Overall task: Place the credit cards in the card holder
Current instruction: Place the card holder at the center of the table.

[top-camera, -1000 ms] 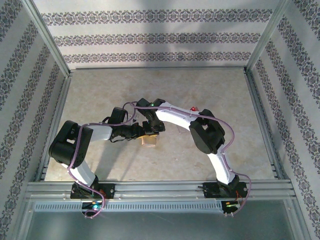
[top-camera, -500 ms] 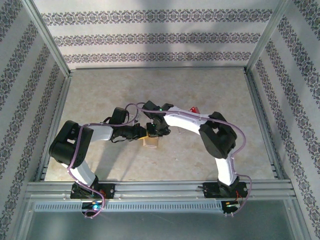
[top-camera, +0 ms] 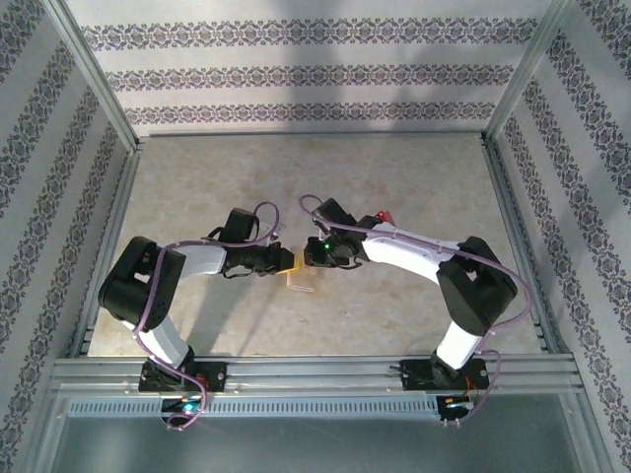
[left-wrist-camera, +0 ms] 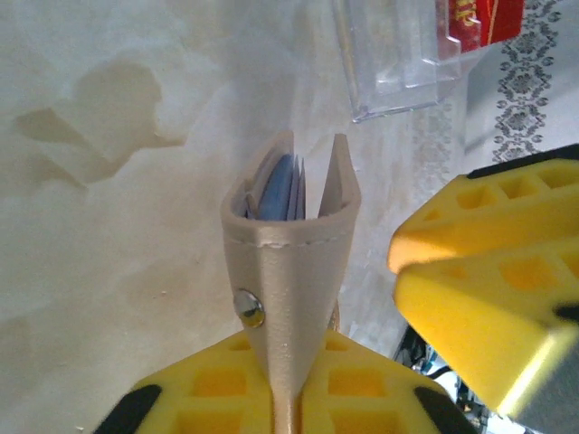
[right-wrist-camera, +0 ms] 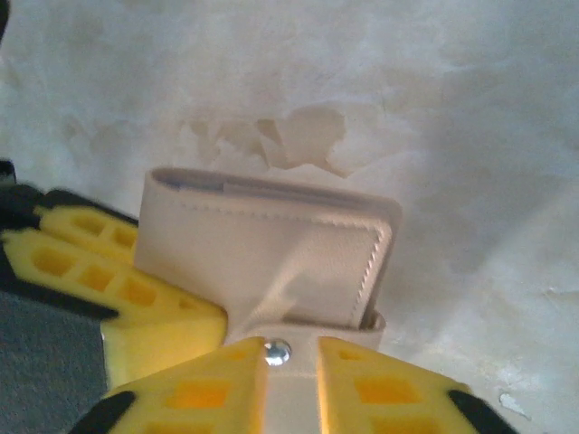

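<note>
The tan card holder point(left-wrist-camera: 288, 253) stands on edge, its grey-blue pockets facing away. My left gripper point(left-wrist-camera: 288, 366) is shut on its folded edge. From above, the card holder point(top-camera: 299, 281) sits between the left gripper point(top-camera: 284, 261) and the right gripper point(top-camera: 317, 258). In the right wrist view the card holder point(right-wrist-camera: 262, 258) lies just ahead of my right gripper point(right-wrist-camera: 291, 357). Its jaws stand a little apart, with the snap tab point(right-wrist-camera: 279, 353) showing in the gap. Red credit cards point(left-wrist-camera: 478, 18) lie in a clear case point(left-wrist-camera: 398, 63) beyond.
The red cards point(top-camera: 383, 216) lie by the right forearm at mid-table. The right gripper's yellow fingers point(left-wrist-camera: 479, 271) crowd close on the right of the left wrist view. Patterned walls and metal rails point(top-camera: 315, 370) bound the table.
The right arm has swung back to the right and higher, and its jaws have parted. The left gripper stays on the card holder, which has hardly moved.
</note>
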Action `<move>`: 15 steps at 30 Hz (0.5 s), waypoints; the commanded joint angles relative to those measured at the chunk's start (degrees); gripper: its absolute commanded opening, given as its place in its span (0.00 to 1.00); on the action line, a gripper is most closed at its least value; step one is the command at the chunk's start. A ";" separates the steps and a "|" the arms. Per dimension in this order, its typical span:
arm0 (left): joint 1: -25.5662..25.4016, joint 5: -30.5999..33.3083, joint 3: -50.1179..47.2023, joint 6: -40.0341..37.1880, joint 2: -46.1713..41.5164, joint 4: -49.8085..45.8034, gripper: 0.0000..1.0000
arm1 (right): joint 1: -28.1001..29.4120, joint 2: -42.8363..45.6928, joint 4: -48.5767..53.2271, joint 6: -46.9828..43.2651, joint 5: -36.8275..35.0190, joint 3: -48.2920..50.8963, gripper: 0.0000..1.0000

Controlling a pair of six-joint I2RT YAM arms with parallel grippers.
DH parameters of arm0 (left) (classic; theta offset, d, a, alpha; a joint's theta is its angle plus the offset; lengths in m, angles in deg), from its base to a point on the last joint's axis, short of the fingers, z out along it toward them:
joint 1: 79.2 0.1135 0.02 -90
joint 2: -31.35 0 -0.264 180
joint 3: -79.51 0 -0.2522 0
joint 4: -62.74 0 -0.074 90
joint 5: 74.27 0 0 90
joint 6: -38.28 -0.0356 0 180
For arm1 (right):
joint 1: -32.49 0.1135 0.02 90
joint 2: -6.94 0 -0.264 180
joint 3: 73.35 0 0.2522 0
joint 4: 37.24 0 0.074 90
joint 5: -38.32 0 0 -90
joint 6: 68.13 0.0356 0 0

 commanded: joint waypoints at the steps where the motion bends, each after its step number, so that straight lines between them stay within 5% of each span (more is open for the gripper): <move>1: 0.20 3.72 1.84 -4.75 0.44 -5.61 0.24 | -1.03 6.07 -5.04 0.23 -1.06 4.18 0.34; 9: 3.59 13.41 2.51 -10.86 -2.81 -11.11 0.63 | -2.11 26.11 -0.76 -8.37 -15.88 15.03 0.69; 14: 5.99 16.87 1.66 -17.93 -8.62 -12.96 1.00 | -6.97 40.75 0.94 -12.93 -22.13 22.28 0.98; 15: 6.67 18.35 1.59 -19.60 -10.00 -13.49 0.99 | -8.59 43.72 1.26 -13.96 -23.10 23.74 0.98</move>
